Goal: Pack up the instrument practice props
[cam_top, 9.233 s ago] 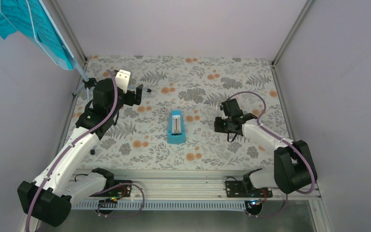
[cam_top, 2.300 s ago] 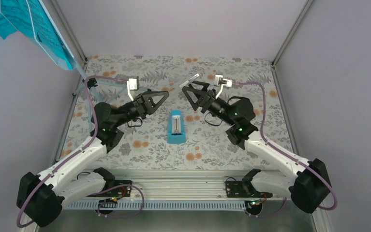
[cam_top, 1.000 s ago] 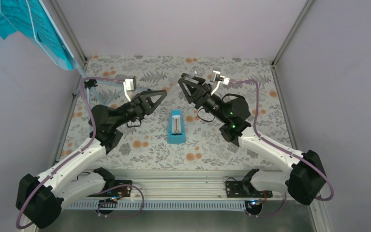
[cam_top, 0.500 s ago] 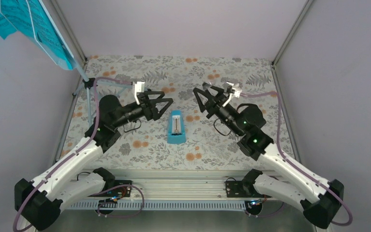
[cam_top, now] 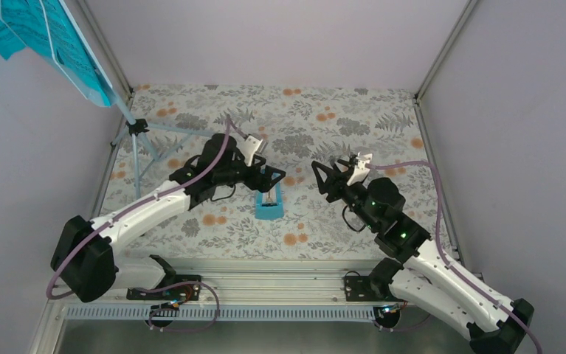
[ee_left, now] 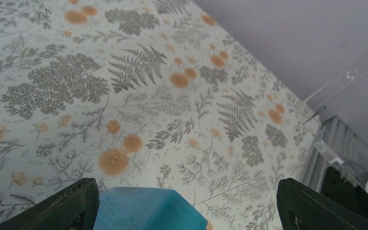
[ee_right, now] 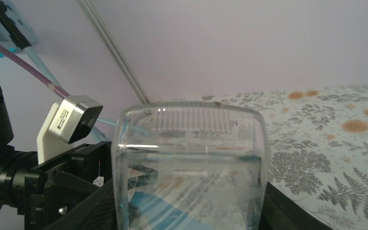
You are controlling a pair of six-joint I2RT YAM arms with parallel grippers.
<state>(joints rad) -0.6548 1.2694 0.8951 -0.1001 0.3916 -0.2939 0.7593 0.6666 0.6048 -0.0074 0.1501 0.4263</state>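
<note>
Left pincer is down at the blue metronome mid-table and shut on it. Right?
Not shut. The left pincer is at the metronome, but open: the left wrist view shows its fingers spread wide, with bare floral tablecloth between the metronome and one finger.

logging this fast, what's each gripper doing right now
left gripper: open, fingers either side of the metronome
right gripper: shut on the clear box
</note>
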